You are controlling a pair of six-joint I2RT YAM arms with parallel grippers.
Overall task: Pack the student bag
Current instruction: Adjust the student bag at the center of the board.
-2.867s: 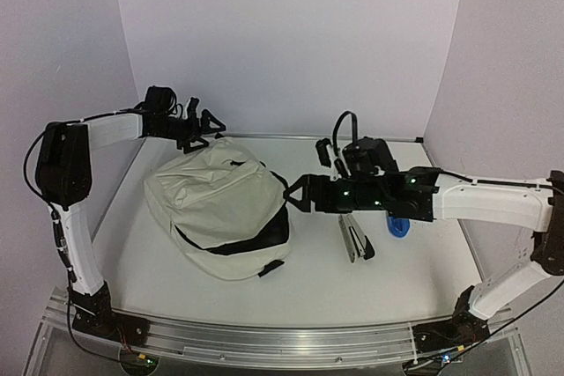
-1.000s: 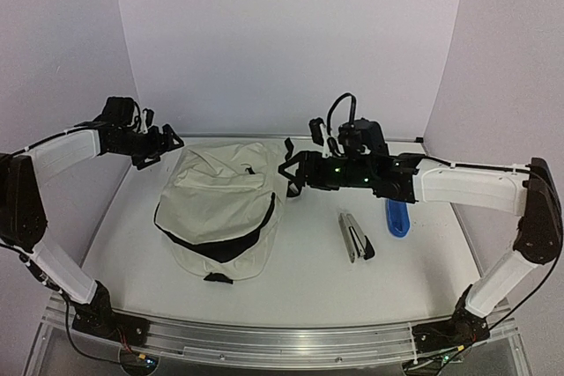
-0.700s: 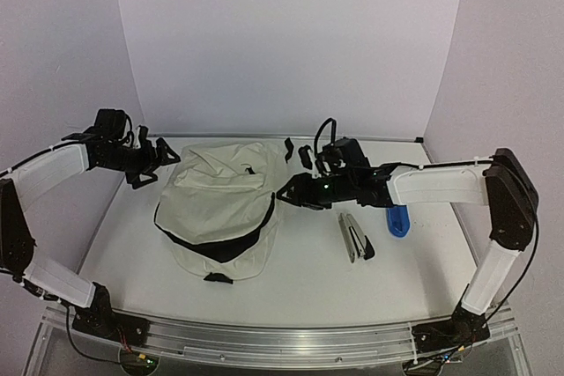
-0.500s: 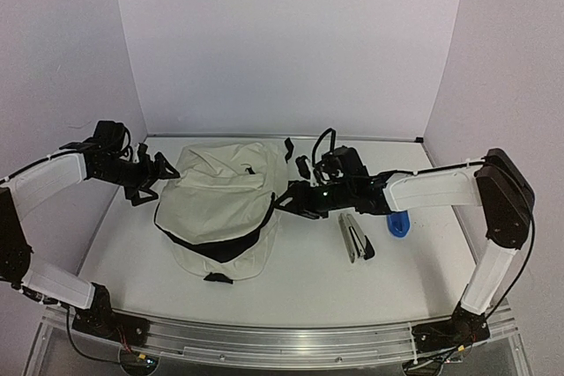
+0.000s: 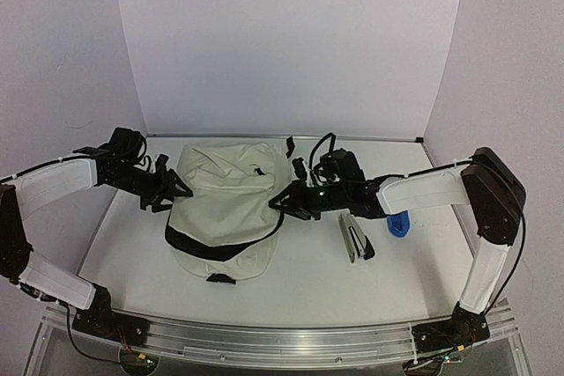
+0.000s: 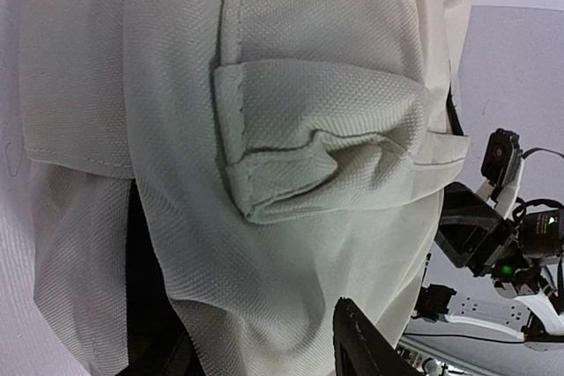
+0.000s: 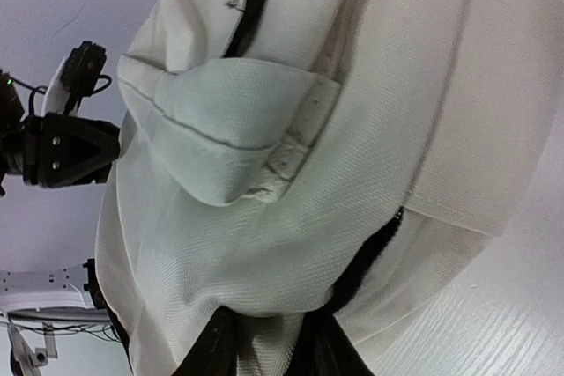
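Observation:
The student bag (image 5: 225, 204), cream fabric with black trim, lies flat on the left half of the table. My left gripper (image 5: 173, 189) is pressed against its left side. In the left wrist view the bag (image 6: 291, 129) fills the frame, and a fold of its fabric sits between my left gripper's (image 6: 264, 360) fingers. My right gripper (image 5: 280, 202) is at the bag's right edge. In the right wrist view the bag's (image 7: 291, 156) cream cloth is pinched between the right gripper's (image 7: 273, 351) black fingers, beside a dark zipper gap.
A black and silver stapler (image 5: 356, 237) lies right of the bag, under the right forearm. A blue object (image 5: 397, 221) sits further right. A black strap end (image 5: 289, 144) pokes out behind the bag. White walls close in the back and sides.
Both arms came down to the bag's sides. The left gripper moved toward the table's front onto the left edge and narrowed on the fabric; the right gripper narrowed on the right edge. The bag shifted slightly right.

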